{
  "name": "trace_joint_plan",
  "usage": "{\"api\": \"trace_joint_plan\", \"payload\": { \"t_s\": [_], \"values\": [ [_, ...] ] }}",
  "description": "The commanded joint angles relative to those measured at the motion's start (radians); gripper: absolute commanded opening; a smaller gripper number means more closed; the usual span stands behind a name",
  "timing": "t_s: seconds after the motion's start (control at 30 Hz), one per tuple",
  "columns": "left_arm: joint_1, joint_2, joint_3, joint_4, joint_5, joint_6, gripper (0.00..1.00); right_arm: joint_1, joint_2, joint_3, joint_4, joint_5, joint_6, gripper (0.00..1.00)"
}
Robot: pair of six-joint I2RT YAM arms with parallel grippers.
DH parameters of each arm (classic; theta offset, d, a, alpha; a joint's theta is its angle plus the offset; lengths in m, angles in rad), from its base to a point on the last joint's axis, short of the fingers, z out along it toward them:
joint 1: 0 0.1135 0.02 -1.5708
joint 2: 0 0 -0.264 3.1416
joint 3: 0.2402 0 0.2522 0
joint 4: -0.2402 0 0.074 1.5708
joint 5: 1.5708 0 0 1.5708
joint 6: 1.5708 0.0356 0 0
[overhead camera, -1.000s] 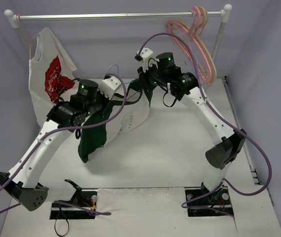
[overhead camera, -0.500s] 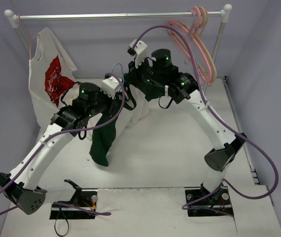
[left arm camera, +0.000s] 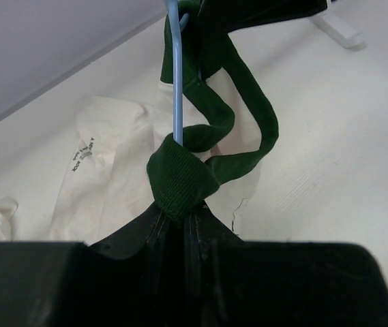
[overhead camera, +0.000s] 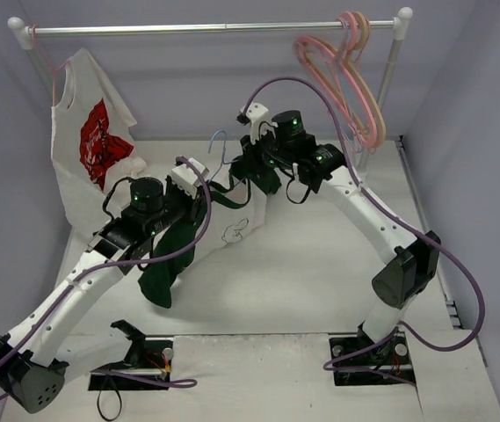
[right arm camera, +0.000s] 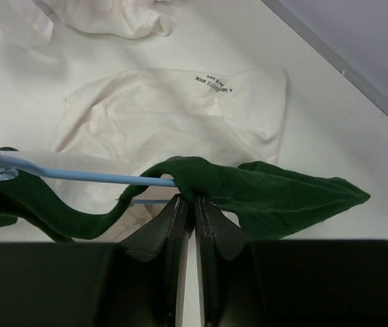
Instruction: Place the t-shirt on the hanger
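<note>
The left gripper (left arm camera: pixel 180 212) has its jaws squeezed together on a bunched fold of the t-shirt (left arm camera: pixel 178 182), the dark green cloth pinched right at the fingertips. From that fold a green band loops up and around the hanger (left arm camera: pixel 176 88), whose thin light-blue wire rises straight out of the bunch towards the top of the left wrist view.

The right gripper (right arm camera: pixel 194 201) is likewise nearly closed, with only a sliver between its fingers, and holds another green fold at the point where the blue wire runs into it. Whether the wire itself is caught in that pinch is hard to tell.

From above, the two grippers sit close together over the middle of the table (overhead camera: pixel 320 264), and the t-shirt is lifted between them, with its longest green part hanging down beside the left arm. Pale cloth with a small printed label (right arm camera: pixel 211 80) lies on the table just below.

At the back, a white shirt with red print (overhead camera: pixel 76 105) hangs at the left end of the rail (overhead camera: pixel 214 29), and pink hangers (overhead camera: pixel 351 31) hang near the right end.
</note>
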Motion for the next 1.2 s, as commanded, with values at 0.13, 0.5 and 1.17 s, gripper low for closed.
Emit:
{"api": "trace_joint_plan", "payload": {
  "t_s": [0.13, 0.5, 1.17],
  "values": [
    [0.011, -0.060, -0.054, 0.223, 0.061, -0.022, 0.00, -0.077, -0.077, 0.089, 0.036, -0.203, -0.070, 0.40],
    [0.023, -0.089, -0.058, 0.226, 0.082, -0.005, 0.00, -0.365, -0.046, 0.158, -0.140, -0.513, -0.315, 0.55],
    [0.023, -0.102, 0.006, 0.117, 0.162, 0.015, 0.00, -0.287, 0.079, 0.078, -0.108, -0.579, -0.770, 0.60]
  ]
}}
